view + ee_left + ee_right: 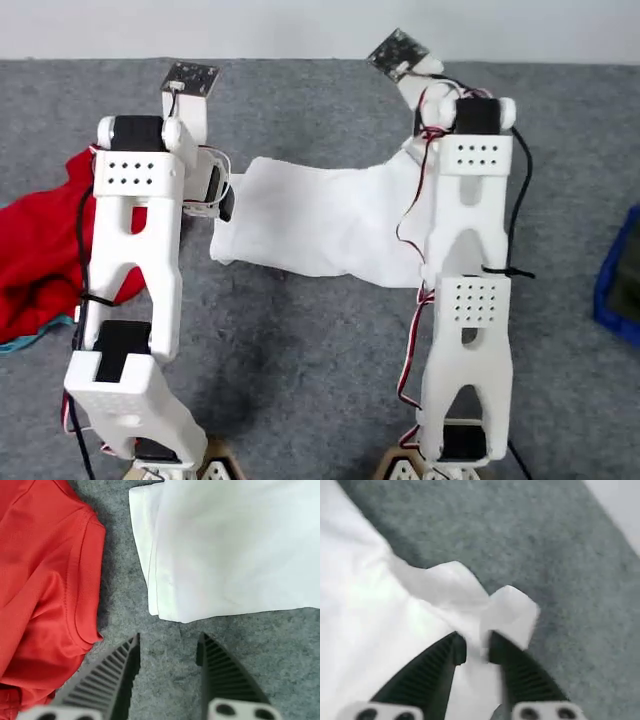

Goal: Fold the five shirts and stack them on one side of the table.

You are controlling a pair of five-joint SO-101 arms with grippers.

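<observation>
I see the white shirt lying mid-table between my arms, on the grey, felt-like table below a pale wall. My right gripper has its fingers opening just over the edge of that shirt. My left gripper hangs with fingers slightly apart over bare grey, between the white shirt and the red shirt. Something blue is cut off at the high view's right edge.

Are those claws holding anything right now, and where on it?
The right end effector is opening over the white shirt's bunched edge, not holding it. The left end effector is over the table, holding nothing.
</observation>
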